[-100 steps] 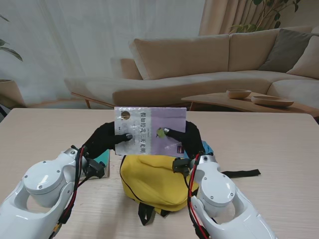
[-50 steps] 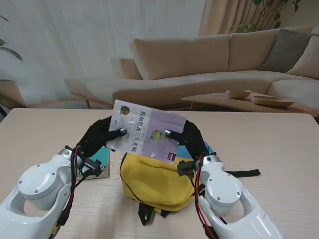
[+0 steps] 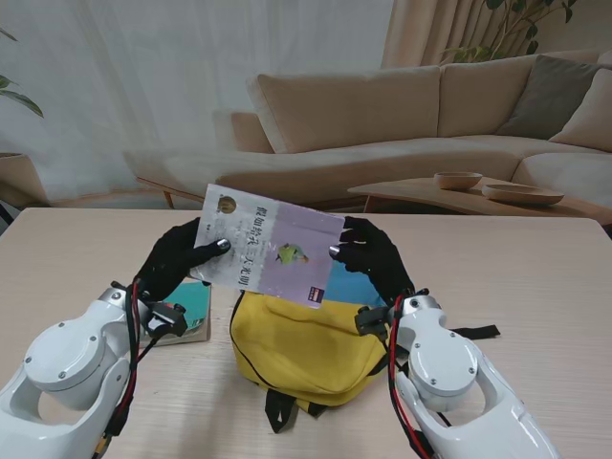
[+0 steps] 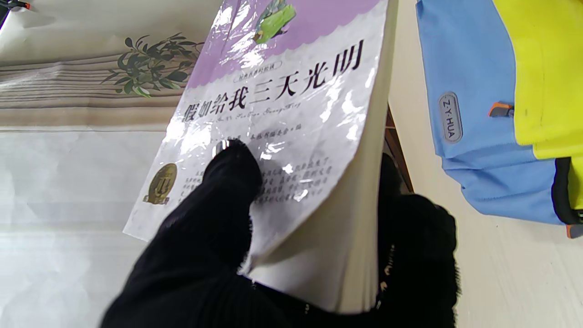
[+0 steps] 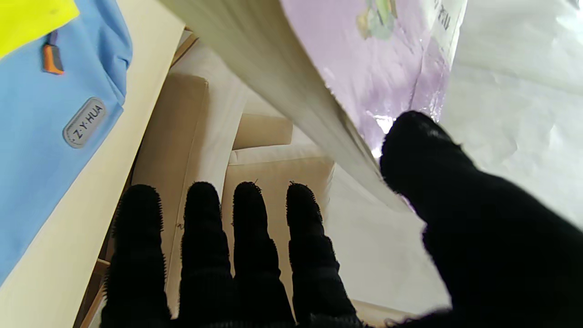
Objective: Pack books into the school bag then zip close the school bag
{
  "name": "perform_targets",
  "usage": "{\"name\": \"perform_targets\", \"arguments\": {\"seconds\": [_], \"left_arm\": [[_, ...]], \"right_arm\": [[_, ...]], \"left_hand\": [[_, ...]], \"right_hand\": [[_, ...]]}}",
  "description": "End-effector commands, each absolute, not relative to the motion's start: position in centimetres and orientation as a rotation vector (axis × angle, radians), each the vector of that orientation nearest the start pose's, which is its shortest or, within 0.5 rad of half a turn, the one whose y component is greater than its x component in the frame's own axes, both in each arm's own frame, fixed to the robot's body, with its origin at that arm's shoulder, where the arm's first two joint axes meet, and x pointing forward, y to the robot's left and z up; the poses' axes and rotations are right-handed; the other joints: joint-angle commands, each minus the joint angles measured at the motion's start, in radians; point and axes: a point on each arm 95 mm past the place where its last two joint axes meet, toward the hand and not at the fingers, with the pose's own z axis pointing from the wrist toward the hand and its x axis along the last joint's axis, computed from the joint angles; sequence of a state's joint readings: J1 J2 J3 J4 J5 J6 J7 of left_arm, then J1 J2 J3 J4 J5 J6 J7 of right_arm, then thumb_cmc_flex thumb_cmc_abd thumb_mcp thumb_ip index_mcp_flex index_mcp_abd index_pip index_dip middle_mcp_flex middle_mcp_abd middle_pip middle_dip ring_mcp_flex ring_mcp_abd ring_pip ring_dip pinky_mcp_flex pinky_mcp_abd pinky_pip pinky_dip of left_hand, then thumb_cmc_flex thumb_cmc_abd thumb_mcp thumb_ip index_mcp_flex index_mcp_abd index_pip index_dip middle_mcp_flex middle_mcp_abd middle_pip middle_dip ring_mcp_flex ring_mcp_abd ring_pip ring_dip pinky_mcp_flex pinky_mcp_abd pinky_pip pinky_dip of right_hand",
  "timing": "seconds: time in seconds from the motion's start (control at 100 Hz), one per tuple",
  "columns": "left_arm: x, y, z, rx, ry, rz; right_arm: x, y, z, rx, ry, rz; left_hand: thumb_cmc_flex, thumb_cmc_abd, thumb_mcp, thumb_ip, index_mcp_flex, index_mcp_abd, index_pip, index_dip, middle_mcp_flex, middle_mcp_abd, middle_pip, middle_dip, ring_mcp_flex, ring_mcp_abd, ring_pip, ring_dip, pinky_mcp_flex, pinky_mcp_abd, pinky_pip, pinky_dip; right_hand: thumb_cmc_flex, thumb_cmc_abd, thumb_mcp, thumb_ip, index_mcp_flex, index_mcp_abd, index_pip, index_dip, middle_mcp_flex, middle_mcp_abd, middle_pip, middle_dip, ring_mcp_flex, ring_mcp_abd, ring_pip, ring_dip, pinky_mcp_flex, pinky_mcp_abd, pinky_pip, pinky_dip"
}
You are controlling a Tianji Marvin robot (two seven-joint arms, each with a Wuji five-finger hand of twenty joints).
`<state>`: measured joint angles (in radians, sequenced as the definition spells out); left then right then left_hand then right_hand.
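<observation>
A purple-and-white book (image 3: 273, 247) is held tilted in the air above the yellow school bag (image 3: 301, 349), which lies on the table with its blue part (image 3: 349, 287) farther from me. My left hand (image 3: 177, 260) is shut on the book's left end. The left wrist view shows the thumb on the cover (image 4: 282, 114) and the fingers behind the pages. My right hand (image 3: 378, 260) is at the book's right edge. In the right wrist view its four fingers (image 5: 246, 237) stretch out clear of the book (image 5: 364, 54), and only the thumb touches the cover.
A teal book (image 3: 196, 311) lies on the table (image 3: 535, 277) left of the bag, near my left wrist. A black strap (image 3: 464, 333) trails right from the bag. Past the table's far edge stand a sofa and a low table with bowls.
The book has swung from level to tilted and shifted left and higher with my left hand. My right hand has moved right and opened its fingers off the book.
</observation>
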<state>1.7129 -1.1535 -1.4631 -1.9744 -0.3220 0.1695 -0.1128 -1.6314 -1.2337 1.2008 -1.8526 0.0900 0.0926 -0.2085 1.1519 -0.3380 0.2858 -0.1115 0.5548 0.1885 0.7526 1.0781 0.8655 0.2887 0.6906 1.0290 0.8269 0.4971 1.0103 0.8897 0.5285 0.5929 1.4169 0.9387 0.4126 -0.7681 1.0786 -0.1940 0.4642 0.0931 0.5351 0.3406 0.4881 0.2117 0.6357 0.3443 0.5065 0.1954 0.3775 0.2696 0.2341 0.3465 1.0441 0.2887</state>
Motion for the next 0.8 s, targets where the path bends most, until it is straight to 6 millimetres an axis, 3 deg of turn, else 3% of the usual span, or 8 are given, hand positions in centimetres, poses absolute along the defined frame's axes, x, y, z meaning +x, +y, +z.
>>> {"name": "perform_targets", "arguments": {"seconds": [0.0,0.35,0.55,0.79], "left_arm": [[36.8,0.9,-21.6,-2.279,0.492,-2.386],[36.0,3.2,-21.9,-2.203,0.396,-2.337],[35.9,4.3,-22.0,-2.183,0.331,-2.316],[35.7,5.1,-22.2,-2.175,0.272,-2.308]], "right_arm": [[37.5,5.5,-26.3,-2.122,-0.501,-2.255],[35.8,3.6,-27.9,-2.036,-1.001,-2.290],[34.8,4.6,-29.3,-1.903,-1.372,-2.324],[33.5,6.6,-30.8,-1.768,-1.695,-2.272]], "left_hand": [[0.139,0.144,0.174,0.043,0.190,-0.223,0.333,0.217,0.070,-0.074,0.117,0.034,0.040,0.021,0.039,0.010,0.018,0.030,0.056,0.031],[0.139,0.144,0.175,0.042,0.189,-0.223,0.332,0.226,0.067,-0.071,0.121,0.033,0.036,0.023,0.040,0.010,0.014,0.032,0.051,0.034],[0.139,0.140,0.177,0.042,0.191,-0.223,0.333,0.228,0.065,-0.071,0.122,0.033,0.036,0.024,0.039,0.009,0.012,0.034,0.048,0.036],[0.139,0.143,0.177,0.041,0.189,-0.223,0.335,0.231,0.065,-0.072,0.125,0.033,0.034,0.024,0.041,0.010,0.013,0.033,0.048,0.037]], "right_hand": [[-0.050,0.014,-0.035,0.016,-0.011,-0.004,0.017,-0.019,-0.022,-0.028,-0.009,-0.013,-0.017,-0.025,0.001,0.002,-0.006,-0.034,-0.005,-0.002],[-0.020,0.070,-0.073,0.041,0.043,-0.012,0.035,-0.005,0.011,-0.036,0.001,-0.010,-0.009,-0.027,0.025,0.014,-0.001,-0.049,0.010,0.010],[-0.006,0.098,-0.066,0.064,0.060,-0.038,0.046,0.015,0.034,-0.055,0.005,-0.009,0.007,-0.041,0.036,0.019,0.012,-0.080,0.018,0.016],[-0.007,0.118,-0.052,0.080,0.054,-0.041,0.044,0.028,0.041,-0.060,0.013,-0.004,0.022,-0.046,0.064,0.033,0.039,-0.095,0.043,0.029]]}}
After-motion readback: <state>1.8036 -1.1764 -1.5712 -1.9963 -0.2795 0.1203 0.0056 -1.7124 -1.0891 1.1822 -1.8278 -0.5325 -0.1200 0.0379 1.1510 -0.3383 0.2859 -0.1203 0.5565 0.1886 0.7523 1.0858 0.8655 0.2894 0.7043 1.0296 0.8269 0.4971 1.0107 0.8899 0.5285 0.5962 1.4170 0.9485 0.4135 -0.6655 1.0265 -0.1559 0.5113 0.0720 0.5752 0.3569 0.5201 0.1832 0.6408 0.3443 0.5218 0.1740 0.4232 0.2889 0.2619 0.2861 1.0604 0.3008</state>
